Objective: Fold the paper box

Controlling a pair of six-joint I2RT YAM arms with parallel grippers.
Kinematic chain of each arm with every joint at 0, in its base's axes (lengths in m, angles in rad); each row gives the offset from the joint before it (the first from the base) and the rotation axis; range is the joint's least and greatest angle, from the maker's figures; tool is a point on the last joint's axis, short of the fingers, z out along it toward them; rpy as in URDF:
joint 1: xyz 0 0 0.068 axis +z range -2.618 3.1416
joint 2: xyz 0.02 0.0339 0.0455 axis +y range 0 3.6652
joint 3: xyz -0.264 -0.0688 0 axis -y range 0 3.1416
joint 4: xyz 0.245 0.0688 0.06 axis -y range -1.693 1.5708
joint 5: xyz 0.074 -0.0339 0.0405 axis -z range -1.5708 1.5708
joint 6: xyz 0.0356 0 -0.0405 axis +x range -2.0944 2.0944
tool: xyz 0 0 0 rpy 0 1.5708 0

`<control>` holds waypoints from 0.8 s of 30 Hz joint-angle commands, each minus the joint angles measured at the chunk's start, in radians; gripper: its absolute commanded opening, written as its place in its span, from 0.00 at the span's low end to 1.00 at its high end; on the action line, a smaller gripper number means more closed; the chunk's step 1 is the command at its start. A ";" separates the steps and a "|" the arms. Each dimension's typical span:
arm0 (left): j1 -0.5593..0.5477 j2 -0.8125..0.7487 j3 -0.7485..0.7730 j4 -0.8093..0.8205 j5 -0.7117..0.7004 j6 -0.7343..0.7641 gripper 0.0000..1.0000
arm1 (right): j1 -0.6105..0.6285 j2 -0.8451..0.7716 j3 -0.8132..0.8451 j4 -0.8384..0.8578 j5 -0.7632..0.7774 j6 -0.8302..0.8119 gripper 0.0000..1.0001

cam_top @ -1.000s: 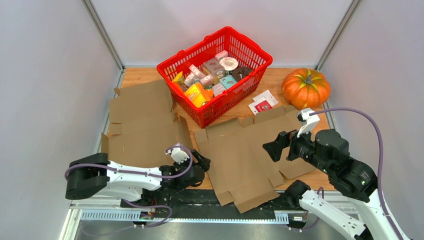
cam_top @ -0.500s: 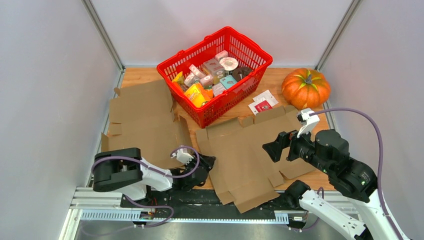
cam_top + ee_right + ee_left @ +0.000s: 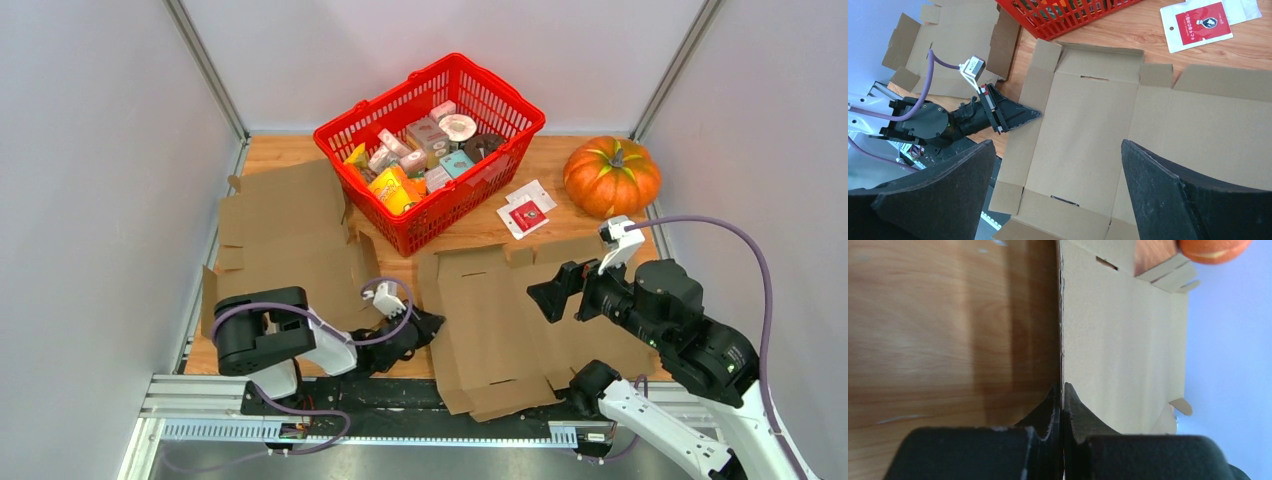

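Wooden worktop [image 3: 545, 165] is carrying a flat brown cardboard box blank [image 3: 500, 310], centre-right. Left claw [image 3: 437, 325] is pinching its left edge; right claw [image 3: 552, 290] is hanging wide above. Red plastic basket [image 3: 425, 225] is holding small packets [image 3: 430, 135].

The red basket [image 3: 430, 150] and pumpkin [image 3: 611, 177] block the back of the table [image 3: 553, 160], a spare cardboard sheet [image 3: 285, 240] covers the left, and a narrow bare strip runs between it and the flat box [image 3: 500, 320].
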 commanded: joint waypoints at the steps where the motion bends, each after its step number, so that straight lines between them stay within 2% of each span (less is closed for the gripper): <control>1: -0.016 -0.094 0.086 -0.030 0.102 0.196 0.03 | 0.003 -0.007 0.042 0.016 0.030 -0.004 1.00; 3: -0.021 -0.143 0.135 -0.110 0.099 0.257 0.03 | 0.003 -0.005 0.042 0.016 0.042 -0.004 1.00; 6: -0.024 -0.258 0.235 -0.351 0.077 0.395 0.02 | 0.003 0.000 0.043 0.014 0.062 -0.016 1.00; 7: -0.022 -0.310 0.266 -0.477 0.068 0.477 0.02 | 0.003 0.001 0.045 0.014 0.067 -0.027 1.00; 9: -0.021 -0.347 0.357 -0.587 0.064 0.564 0.02 | 0.003 0.009 0.049 0.013 0.079 -0.042 1.00; 12: 0.001 -0.388 0.465 -0.736 0.125 0.720 0.00 | 0.003 0.029 0.063 0.013 0.102 -0.075 1.00; 18: 0.103 -0.411 0.675 -1.086 0.398 0.926 0.00 | 0.003 0.101 0.089 0.086 0.104 -0.208 1.00; 19: 0.141 -0.424 0.700 -1.166 0.479 1.001 0.00 | 0.003 0.118 0.109 0.094 0.107 -0.223 1.00; 24: 0.206 -0.508 0.844 -1.418 0.602 1.265 0.00 | 0.003 0.285 0.207 0.140 0.004 -0.369 1.00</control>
